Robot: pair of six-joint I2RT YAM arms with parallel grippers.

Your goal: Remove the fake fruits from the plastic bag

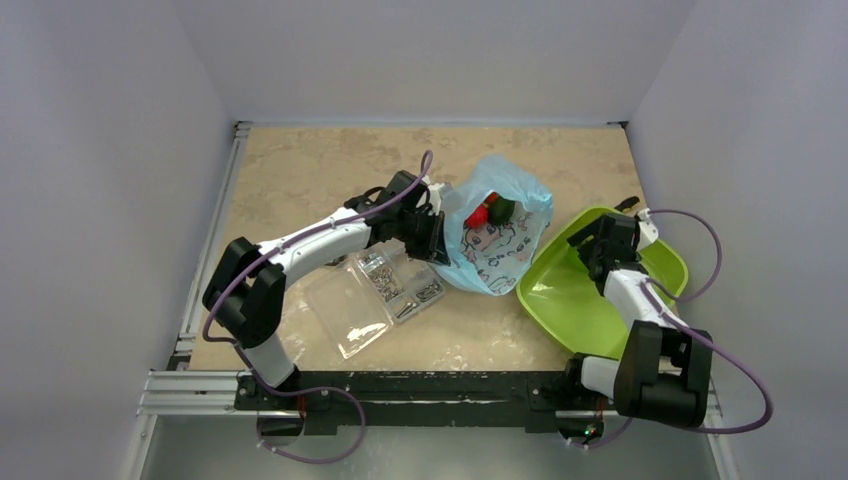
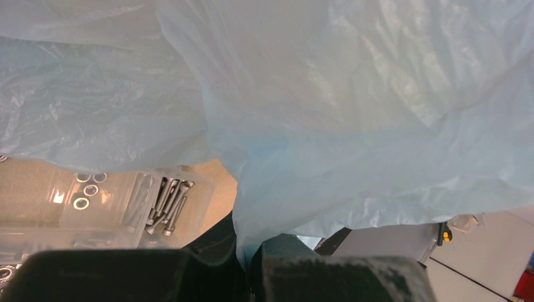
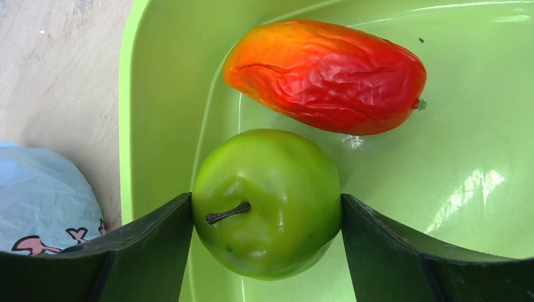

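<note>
Left part of the counter: clear compartment box, lying flat, with bolts and washers in separate cells at the end nearest the bag. No telling from the overhead view whether the box corner touches the bag or only sits beside it.

Just above that end, reaching in from the left: left tool, fingers fully together, a thin fold of the plastic bag pinched between them at the bag's left rim. From the left wrist, little to see but pale blue film draped over and around the fingers, with the box close below.

Middle of the counter: the bag itself, crumpled, light blue with pink and dark cartoon print, mouth held open toward the near side. Inside the mouth, side by side and touching: red piece and dark green piece, both within the bag and walled in by raised folds. Anything deeper hidden by the film.

Right of the bag, near its lower right edge: lime-green tray, set at an angle on the counter. Over the tray's far half: right tool, fingers wide apart yet pressed against both flanks of a green apple, stem facing the camera, low inside the tray. Just beyond the apple, close to it, on the tray floor: orange-red fruit, long and wrinkled, free of the fingers. A corner of the bag visible past the tray's left wall.
</note>
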